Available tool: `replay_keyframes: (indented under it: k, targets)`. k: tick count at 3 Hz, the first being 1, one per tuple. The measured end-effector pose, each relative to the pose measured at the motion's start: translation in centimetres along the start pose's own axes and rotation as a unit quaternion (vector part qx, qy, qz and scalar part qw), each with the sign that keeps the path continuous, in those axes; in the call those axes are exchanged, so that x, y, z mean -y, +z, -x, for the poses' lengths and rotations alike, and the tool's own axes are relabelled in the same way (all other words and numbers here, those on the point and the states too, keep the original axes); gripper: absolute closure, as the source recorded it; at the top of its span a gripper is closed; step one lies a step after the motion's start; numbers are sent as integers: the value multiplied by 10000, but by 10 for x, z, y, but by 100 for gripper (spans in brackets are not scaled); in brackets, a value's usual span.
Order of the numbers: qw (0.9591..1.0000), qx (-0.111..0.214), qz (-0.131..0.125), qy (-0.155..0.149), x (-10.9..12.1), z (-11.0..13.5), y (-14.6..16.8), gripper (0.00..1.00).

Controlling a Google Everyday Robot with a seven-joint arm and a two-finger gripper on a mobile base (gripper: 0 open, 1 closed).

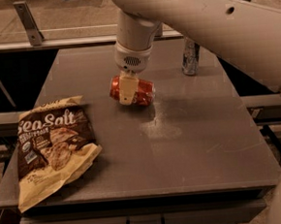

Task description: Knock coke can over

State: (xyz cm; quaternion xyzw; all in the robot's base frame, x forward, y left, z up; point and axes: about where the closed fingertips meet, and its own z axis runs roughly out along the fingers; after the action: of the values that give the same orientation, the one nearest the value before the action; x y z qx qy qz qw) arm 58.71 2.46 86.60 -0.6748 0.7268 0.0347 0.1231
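Can (144, 92) lying sideways on the worktop (192, 149) looks light, thin and rolly, so push mid-body; can't tell if the tool (127, 94) right over it is gripping.

The scene is dim, with a warm brownish cast over every surface. Light falls from above: the pale arm (206, 21) is the brightest thing in view, while the spaces to the left of the counter (206, 147) sink almost to black. The gripper (127, 89) hangs low over the middle rear of the counter, against the coke can (141, 91), and a soft shadow lies beside the two. A faint pale sheen marks the counter just in front of the can. The chip bag (50, 140) catches weak highlights, and the silver can (190, 56) glints dully.
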Motion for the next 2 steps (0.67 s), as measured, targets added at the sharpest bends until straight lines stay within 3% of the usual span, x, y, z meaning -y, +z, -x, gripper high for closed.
replay_keyframes:
  k: [1,2]
  targets:
    - [9997,214,32,104,-14,11,1,0]
    - [9991,369,98,210,-25,16,4,0]
